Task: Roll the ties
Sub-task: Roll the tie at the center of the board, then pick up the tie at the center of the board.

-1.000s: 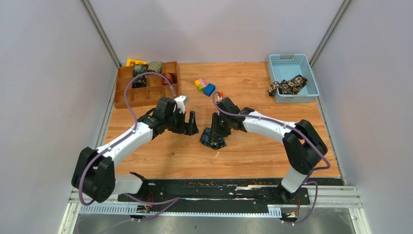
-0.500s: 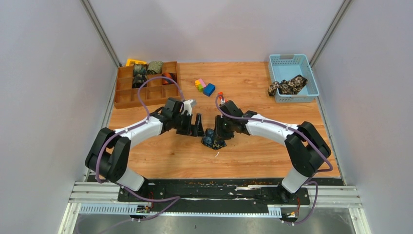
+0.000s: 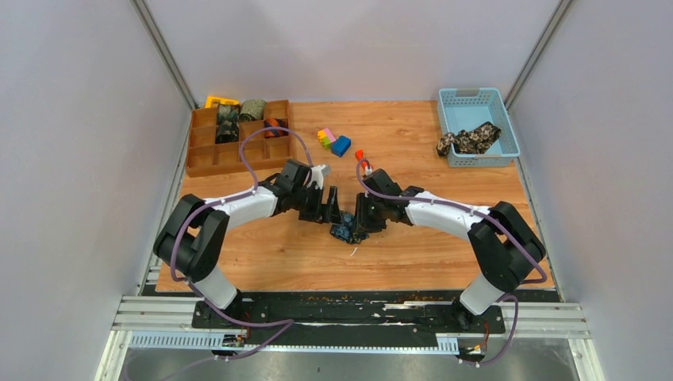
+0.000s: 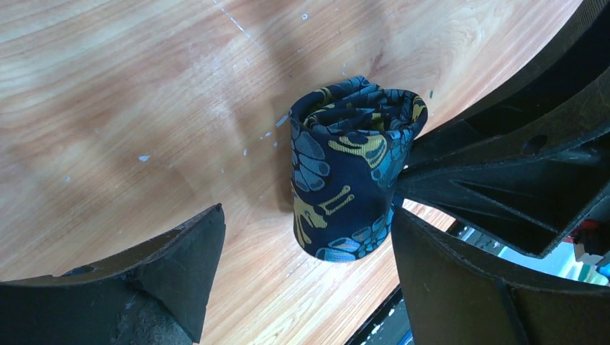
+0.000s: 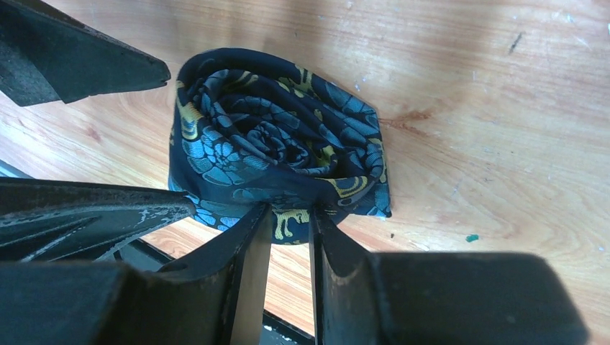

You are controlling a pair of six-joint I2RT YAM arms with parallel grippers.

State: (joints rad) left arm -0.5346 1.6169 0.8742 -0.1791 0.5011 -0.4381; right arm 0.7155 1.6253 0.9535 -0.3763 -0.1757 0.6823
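Note:
A navy tie with gold-teal paisley (image 5: 273, 136) is rolled into a coil and stands on end on the wooden table (image 3: 270, 254). My right gripper (image 5: 291, 219) is shut on the coil's outer layer at its near edge. My left gripper (image 4: 306, 248) is open and straddles the same coil (image 4: 349, 172), which sits close to its right finger (image 4: 460, 280). From above, the coil (image 3: 344, 232) lies between the left gripper (image 3: 332, 208) and the right gripper (image 3: 363, 226). A black-tan floral tie (image 3: 468, 140) lies loose in the blue basket (image 3: 508, 119).
A wooden compartment box (image 3: 214, 163) at the back left holds several rolled ties (image 3: 252, 107). Coloured plastic blocks (image 3: 333, 140) lie at the back centre, with a small red piece (image 3: 359, 154) near them. Both arms meet at the table's middle.
The left arm has swung right until its open jaws stand around the coil, and they have narrowed slightly. The right gripper kept its pinch and shifted slightly toward the near edge.

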